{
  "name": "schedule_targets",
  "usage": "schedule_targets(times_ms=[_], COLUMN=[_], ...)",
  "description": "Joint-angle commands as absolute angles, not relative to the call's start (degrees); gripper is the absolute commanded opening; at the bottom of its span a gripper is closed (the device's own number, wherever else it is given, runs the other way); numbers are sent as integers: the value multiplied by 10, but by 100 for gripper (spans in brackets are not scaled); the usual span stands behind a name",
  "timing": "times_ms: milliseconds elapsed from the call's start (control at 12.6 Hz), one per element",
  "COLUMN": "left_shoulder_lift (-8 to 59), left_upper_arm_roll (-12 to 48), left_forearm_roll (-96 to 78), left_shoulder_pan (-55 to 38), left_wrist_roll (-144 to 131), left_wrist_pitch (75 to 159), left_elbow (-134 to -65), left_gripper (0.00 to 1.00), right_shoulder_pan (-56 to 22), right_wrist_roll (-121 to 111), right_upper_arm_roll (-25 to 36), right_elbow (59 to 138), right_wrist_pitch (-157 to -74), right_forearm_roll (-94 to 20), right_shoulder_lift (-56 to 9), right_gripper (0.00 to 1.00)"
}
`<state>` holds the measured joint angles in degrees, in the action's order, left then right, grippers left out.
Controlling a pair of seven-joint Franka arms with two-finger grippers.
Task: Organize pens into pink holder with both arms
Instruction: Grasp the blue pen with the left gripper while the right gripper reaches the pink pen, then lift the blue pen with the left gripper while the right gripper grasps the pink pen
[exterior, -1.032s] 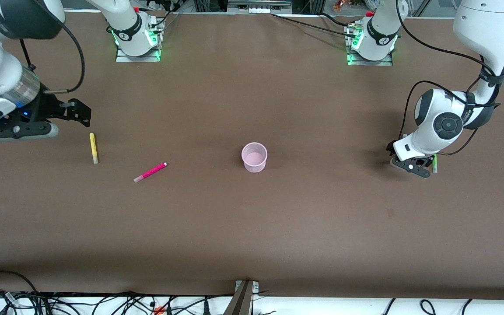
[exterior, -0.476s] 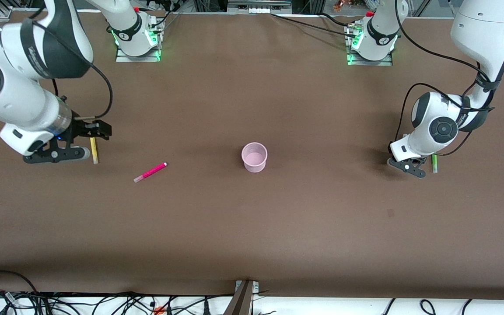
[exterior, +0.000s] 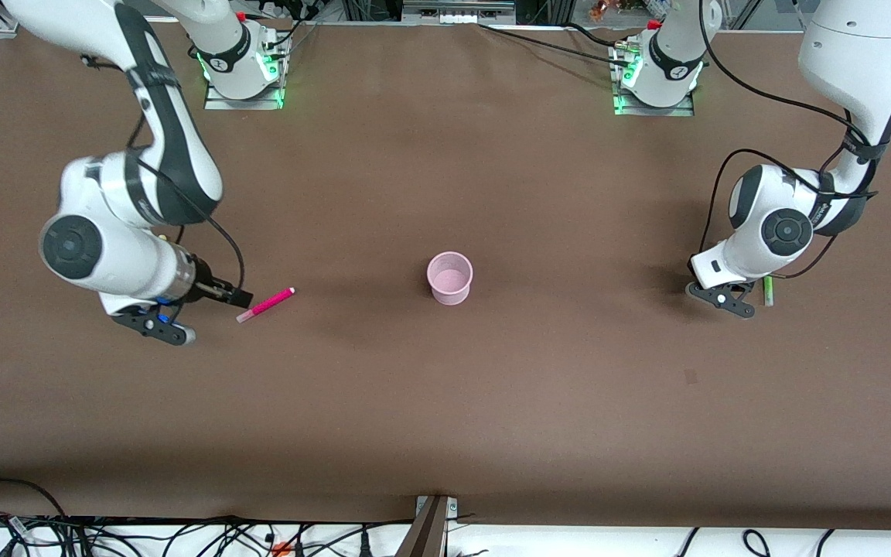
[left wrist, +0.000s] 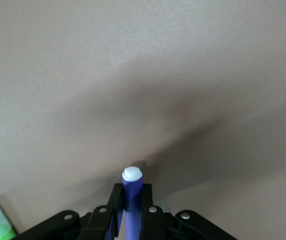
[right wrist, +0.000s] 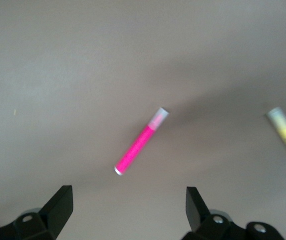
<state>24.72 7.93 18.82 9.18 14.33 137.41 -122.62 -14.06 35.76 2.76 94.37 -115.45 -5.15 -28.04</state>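
Left gripper [left wrist: 132,212] clamps purple pen [left wrist: 132,192]; right gripper [right wrist: 128,207] gapes.

We reach our right arm [exterior: 144,116] out from its base and bend it sharply at the elbow, so the forearm and wrist point down toward the table at the right arm's end. Our right gripper [right wrist: 128,210] hangs well above the table with its two black fingers [right wrist: 60,205] spread wide apart and nothing between them. Our left arm [exterior: 851,77] drops from its base at the left arm's end, folding at the wrist so the hand points down. Our left gripper [left wrist: 132,210] sits low at the table, its fingers [left wrist: 115,207] pressed together on a dark purple pen [left wrist: 131,192].
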Motion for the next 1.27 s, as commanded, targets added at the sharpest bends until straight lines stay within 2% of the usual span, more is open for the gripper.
schedule_targets(times_ms=[0,159,476,556,635,714,873,1111,1190], left_shoulder_lift=[226,232,273,287,303,320,344,366,369], left_upper_arm_roll=[141,156,187,200,208,216,242,292,303], left_forearm_roll=[175,106,-36,-69,-93,-139,-230,-248,-249], left_shoulder_pan=[96,91,42,18,-2,-15,-22,-57,-72], left_wrist_roll=[145,143,153,154,158,180,251,296,300], left_wrist_pitch=[1191,1071,1066,1079,1100,1135,1233,1401,1458], left_elbow=[-1135,-1061,-958,-924,-894,-875,-875,-880,-888], left_gripper=[0,0,0,0,0,0,0,0,0], right_shoulder_pan=[-159,-174,-175,-175,-174,-173,-171,-169,-169], right_wrist_roll=[465,507,509,505,500,500,499,498,497], right_upper_arm_roll=[27,27,27,27,27,27,27,27,27], right_elbow=[940,959,992,1008,1019,1020,1021,1027,1026], right_wrist_pitch=[-1209,-1223,-1238,-1252,-1261,-1262,-1266,-1269,-1267], right_forearm_roll=[-76,-81,-112,-112,-112,-112,-112,-113,-114], right_shoulder_lift=[-337,-355,-361,-361,-360,-361,-363,-363,-363], right_gripper=[99,94,80,73,59,53,53,8,0])
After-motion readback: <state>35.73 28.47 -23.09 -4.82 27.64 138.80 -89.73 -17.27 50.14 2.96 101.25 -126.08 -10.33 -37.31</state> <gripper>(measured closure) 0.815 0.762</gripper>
